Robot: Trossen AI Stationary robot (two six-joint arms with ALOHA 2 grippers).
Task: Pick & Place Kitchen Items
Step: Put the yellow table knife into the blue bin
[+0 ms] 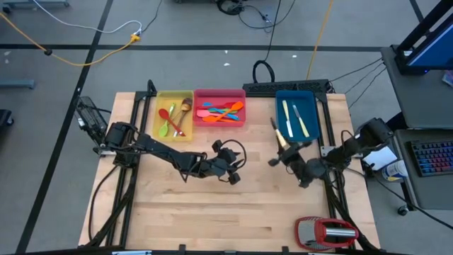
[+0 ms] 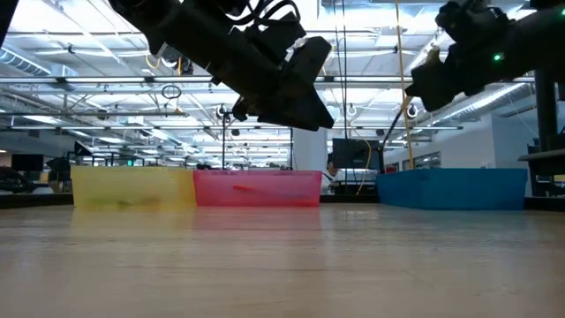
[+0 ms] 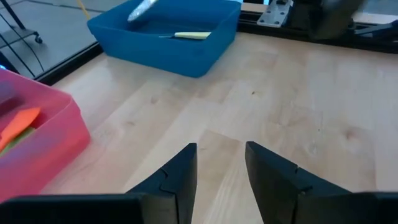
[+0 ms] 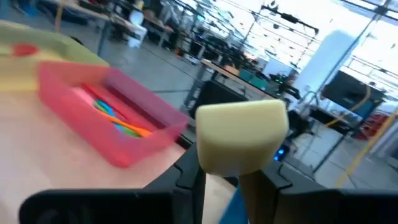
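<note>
My right gripper (image 1: 285, 151) hangs just in front of the blue tray (image 1: 311, 99), shut on a cream-handled knife (image 1: 279, 136) that is lifted off the table. Two more cream-handled knives (image 1: 291, 119) lie in that tray. Spoons (image 1: 173, 117) lie in the yellow tray (image 1: 160, 99), and orange and blue spatulas (image 1: 221, 111) lie in the pink tray (image 1: 219, 93). My left gripper (image 1: 231, 172) hovers over the middle of the table, open, with nothing between its fingers (image 3: 180, 171). My right gripper pinches the knife's cream handle (image 4: 242, 146) between its two fingers (image 4: 186, 180). The handle's thick end stands above the fingers in the right wrist view. The knife is clear of the table, and its dark far end (image 1: 272, 122) points toward the table's far side, past the blue tray's left edge.
A red-and-silver gadget (image 1: 329, 232) lies at the table's near right corner. The three trays stand in a row along the far edge. Bare wood (image 1: 212, 212) spreads across the near half of the table.
</note>
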